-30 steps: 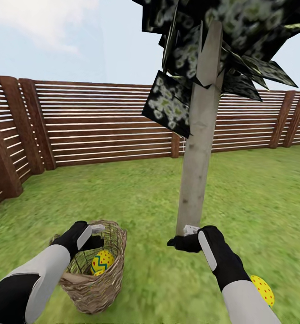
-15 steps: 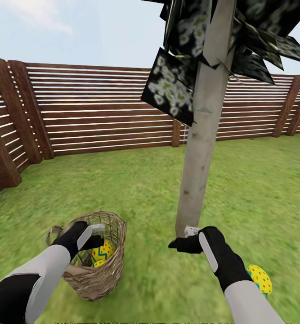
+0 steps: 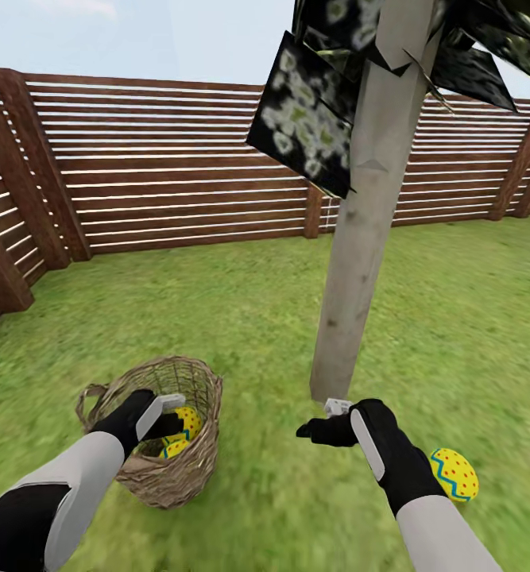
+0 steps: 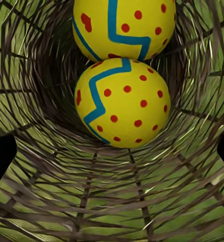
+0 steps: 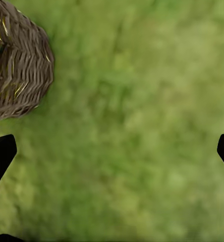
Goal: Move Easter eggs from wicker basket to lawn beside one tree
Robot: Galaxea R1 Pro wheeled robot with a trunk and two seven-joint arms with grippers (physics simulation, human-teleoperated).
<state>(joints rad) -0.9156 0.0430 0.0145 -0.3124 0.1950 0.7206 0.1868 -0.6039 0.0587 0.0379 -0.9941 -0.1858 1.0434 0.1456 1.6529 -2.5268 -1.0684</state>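
Still, two eggs (image 4: 121,101) in basket (image 3: 187,469)

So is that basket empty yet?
No. The basket holds two eggs, one touching the other. A third egg lies on the grass.

The head camera looked forward and down; the wrist cameras, seemingly pointing down, shared the wicker basket (image 3: 169,433) with it.

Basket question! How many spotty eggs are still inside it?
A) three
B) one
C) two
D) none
C: the left wrist view shows two eggs down inside the wicker basket, and a third egg lies on the grass.
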